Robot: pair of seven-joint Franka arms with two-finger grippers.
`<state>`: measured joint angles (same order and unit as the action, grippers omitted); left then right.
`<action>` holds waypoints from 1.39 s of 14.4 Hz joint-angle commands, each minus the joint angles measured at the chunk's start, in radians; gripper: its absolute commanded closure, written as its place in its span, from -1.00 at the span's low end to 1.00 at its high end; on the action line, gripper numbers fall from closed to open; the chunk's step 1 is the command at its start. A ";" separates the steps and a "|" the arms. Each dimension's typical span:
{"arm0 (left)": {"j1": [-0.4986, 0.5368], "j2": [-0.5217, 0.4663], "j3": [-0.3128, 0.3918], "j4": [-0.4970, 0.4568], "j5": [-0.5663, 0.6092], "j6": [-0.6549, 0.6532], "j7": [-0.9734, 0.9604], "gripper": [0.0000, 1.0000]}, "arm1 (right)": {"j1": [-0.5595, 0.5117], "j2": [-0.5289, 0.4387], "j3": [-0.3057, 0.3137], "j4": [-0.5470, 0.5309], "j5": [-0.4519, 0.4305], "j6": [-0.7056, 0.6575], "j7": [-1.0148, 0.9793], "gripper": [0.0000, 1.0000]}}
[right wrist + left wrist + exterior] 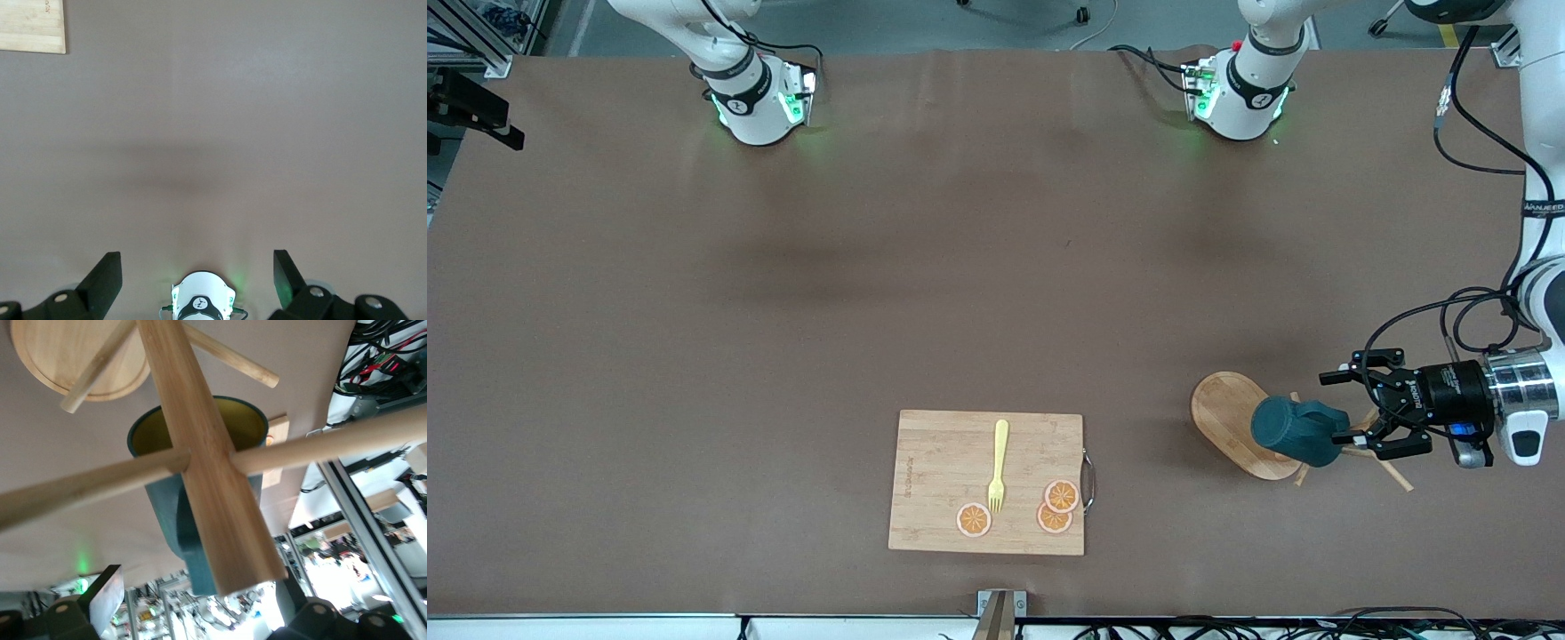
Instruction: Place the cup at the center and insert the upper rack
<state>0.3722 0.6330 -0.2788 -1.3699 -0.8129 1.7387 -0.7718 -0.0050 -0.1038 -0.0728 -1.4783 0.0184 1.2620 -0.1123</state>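
Observation:
The wooden mug tree stands upright near the left arm's end of the table. Its oval base (1227, 418) faces up and its post (207, 473) points toward the left gripper. Thin pegs (1392, 476) stick out near the post's top. The dark teal cup (1296, 432) hangs on the tree beside the post, and its yellow inside (150, 433) faces the left wrist camera. My left gripper (1343, 407) is open, with its fingers on either side of the post's top end. My right gripper (195, 257) is open and empty above bare table.
A rectangular wooden cutting board (934, 480) lies near the front edge at mid-table, with a yellow fork (998, 464) and three orange slices (1060, 495) on it. Its corner shows in the right wrist view (32, 25). The arm bases (756, 98) stand along the back edge.

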 commanded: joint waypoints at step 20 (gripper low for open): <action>-0.355 -0.484 -0.008 -0.008 0.960 -0.231 0.448 -1.00 | -0.004 -0.019 0.004 -0.016 -0.005 0.008 -0.009 -1.00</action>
<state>0.0162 0.1986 -0.2862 -1.3625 0.1308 1.5556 -0.3633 -0.0051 -0.1038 -0.0740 -1.4778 0.0184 1.2635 -0.1124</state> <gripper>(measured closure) 0.000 0.000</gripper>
